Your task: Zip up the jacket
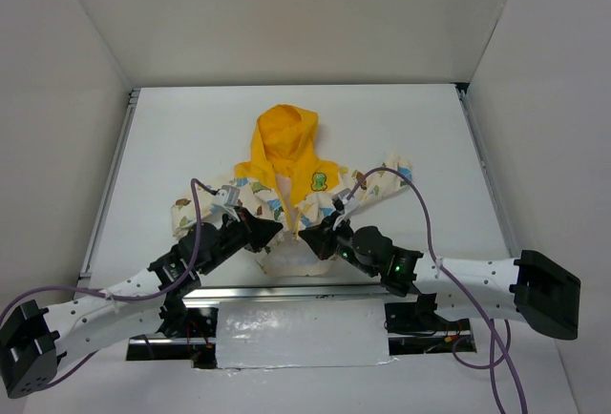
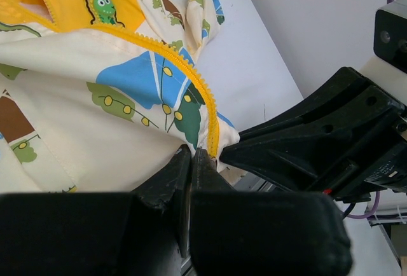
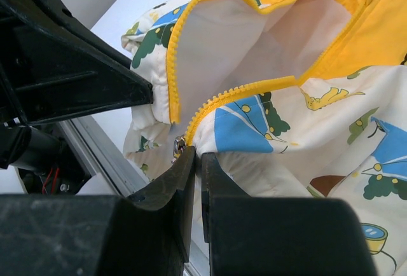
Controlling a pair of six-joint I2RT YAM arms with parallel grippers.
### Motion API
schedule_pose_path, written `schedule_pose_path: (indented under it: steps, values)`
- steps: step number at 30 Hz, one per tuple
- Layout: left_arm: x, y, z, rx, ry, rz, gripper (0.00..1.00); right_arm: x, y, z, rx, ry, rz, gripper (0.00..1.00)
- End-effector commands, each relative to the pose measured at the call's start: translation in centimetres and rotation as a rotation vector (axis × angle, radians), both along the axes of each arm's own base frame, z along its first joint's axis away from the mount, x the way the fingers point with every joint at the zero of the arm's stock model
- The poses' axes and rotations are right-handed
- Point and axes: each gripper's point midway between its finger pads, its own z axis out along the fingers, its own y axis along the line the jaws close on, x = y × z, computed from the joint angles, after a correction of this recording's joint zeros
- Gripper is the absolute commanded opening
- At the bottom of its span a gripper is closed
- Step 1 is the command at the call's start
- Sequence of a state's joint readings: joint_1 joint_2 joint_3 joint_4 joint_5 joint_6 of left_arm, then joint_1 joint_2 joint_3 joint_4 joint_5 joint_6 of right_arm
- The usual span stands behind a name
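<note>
On the white table (image 1: 172,147), toward its near edge, the jacket (image 1: 250,199) lies flat with its hem facing the arm bases and its sleeves spread to either side. Its yellow hood (image 1: 284,137) points away from the arms, toward the far wall. The front is open. In the right wrist view the white lining (image 3: 229,47) shows between the two cream panels.

Both arms reach inward and meet at the jacket's bottom centre, with their tips close together. The left gripper (image 1: 275,231) has its fingers pressed together on the lower edge of one panel, just beside the end of the yellow zipper tape (image 2: 191,75). The right gripper (image 1: 305,236) also has its fingers closed, pinching the hem of the other panel. Each wrist view shows the other gripper's black body very near its own tips.

From the right wrist, the two rows of yellow teeth (image 3: 170,72) run down from the collar and end close together but still separate just above the fingertips (image 3: 184,161). The two rows are farther apart above that point.

A green dinosaur patch (image 2: 102,9) sits on the yellow yoke, up near the collar.

The small metal slider (image 3: 180,143) sits at the foot of the teeth, touching or almost touching the right gripper's tip.
</note>
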State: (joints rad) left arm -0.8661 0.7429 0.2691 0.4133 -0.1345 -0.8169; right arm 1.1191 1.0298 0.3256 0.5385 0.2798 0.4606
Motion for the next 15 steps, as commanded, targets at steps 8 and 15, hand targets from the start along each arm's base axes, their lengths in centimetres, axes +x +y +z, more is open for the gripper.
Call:
schedule_pose_path:
  steps: [8, 15]
  values:
    - [0.01, -0.60, 2.28, -0.080, -0.047, -0.019, 0.00, 0.66, 0.31, 3.44, 0.106, -0.052, -0.009, 0.00]
    - [-0.03, -0.65, 2.23, -0.078, -0.044, -0.022, 0.00, 0.92, 0.29, 3.73, 0.115, -0.053, -0.010, 0.00]
